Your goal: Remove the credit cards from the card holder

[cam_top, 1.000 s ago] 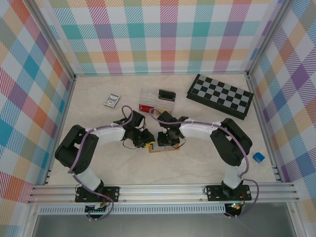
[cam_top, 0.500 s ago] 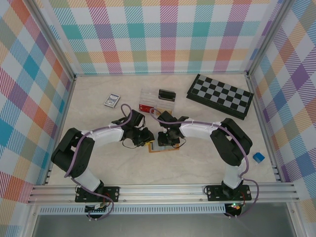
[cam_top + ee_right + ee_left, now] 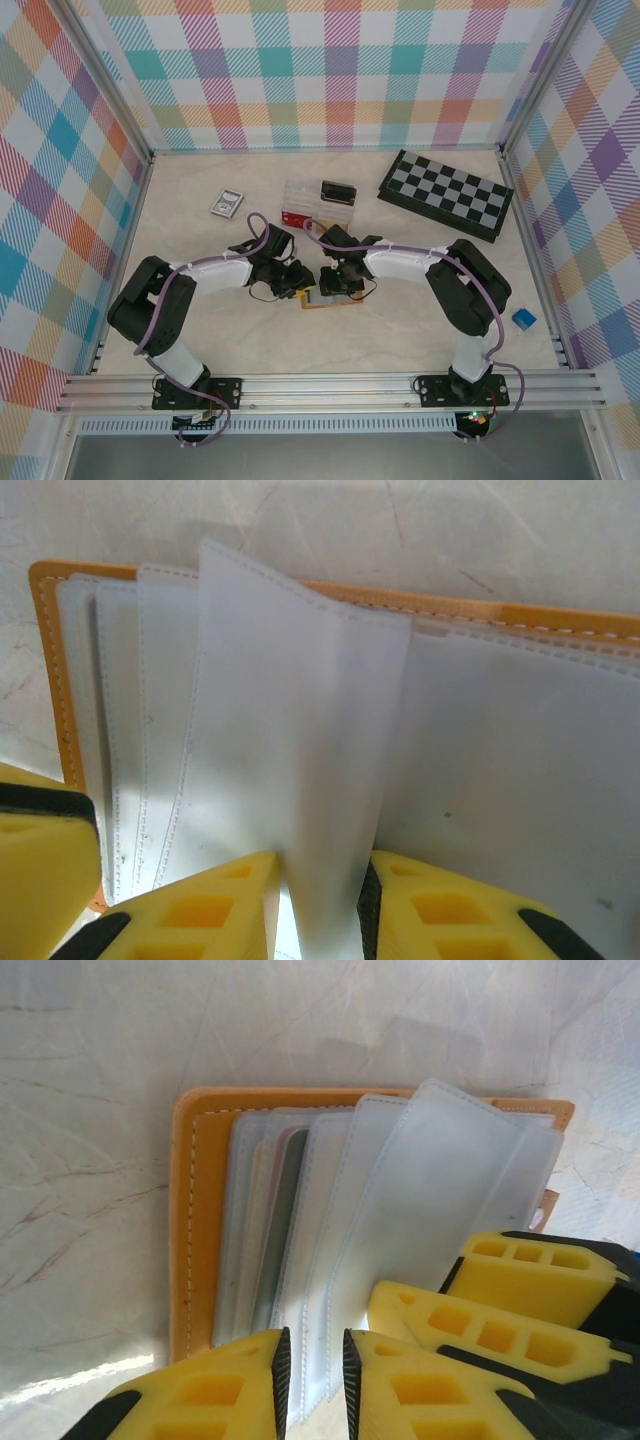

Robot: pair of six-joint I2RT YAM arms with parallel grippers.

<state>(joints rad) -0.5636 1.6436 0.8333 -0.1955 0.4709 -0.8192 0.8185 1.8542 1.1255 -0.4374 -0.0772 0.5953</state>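
As it lies open, the card holder [image 3: 335,302] spans left-right.

The orange-tan card holder [image 3: 325,303] lies open on the table [image 3: 400,330], its frosted plastic sleeves fanned, some lifted.

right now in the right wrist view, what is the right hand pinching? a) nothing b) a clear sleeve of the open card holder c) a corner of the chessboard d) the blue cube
b: the right hand has both yellow fingers closed on a translucent sleeve standing up from the open orange card holder.
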